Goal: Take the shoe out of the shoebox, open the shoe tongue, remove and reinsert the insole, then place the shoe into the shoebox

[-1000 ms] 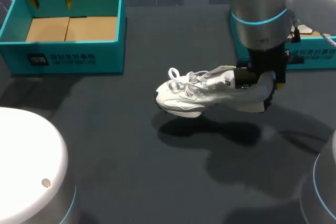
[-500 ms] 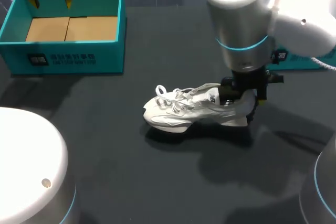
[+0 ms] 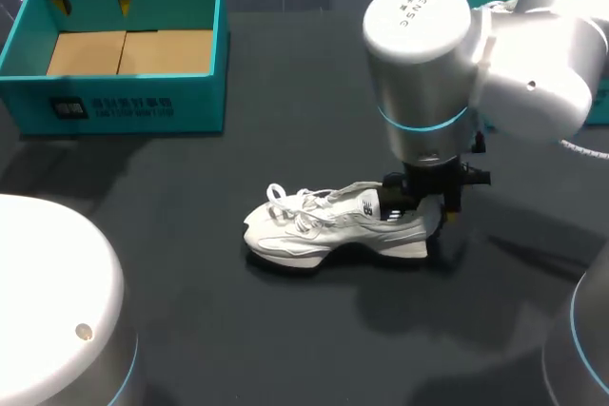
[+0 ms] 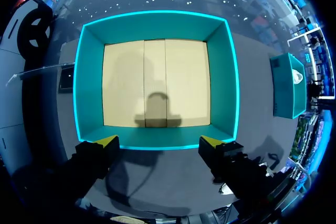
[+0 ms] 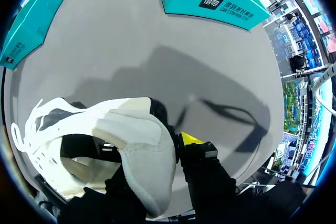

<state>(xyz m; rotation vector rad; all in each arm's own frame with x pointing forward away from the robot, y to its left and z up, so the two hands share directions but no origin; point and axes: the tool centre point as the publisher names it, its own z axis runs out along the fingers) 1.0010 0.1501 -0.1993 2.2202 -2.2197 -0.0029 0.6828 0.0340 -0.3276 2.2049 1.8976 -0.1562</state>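
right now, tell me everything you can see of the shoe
The shoe is a white sneaker with a fabric-looking upper, loose white laces and a thick pale sole. It is upright, sole down a little above the dark table, near its middle, toe toward my left. The right end effector grips its heel collar, one finger inside and one behind the heel. Nothing else touches it.
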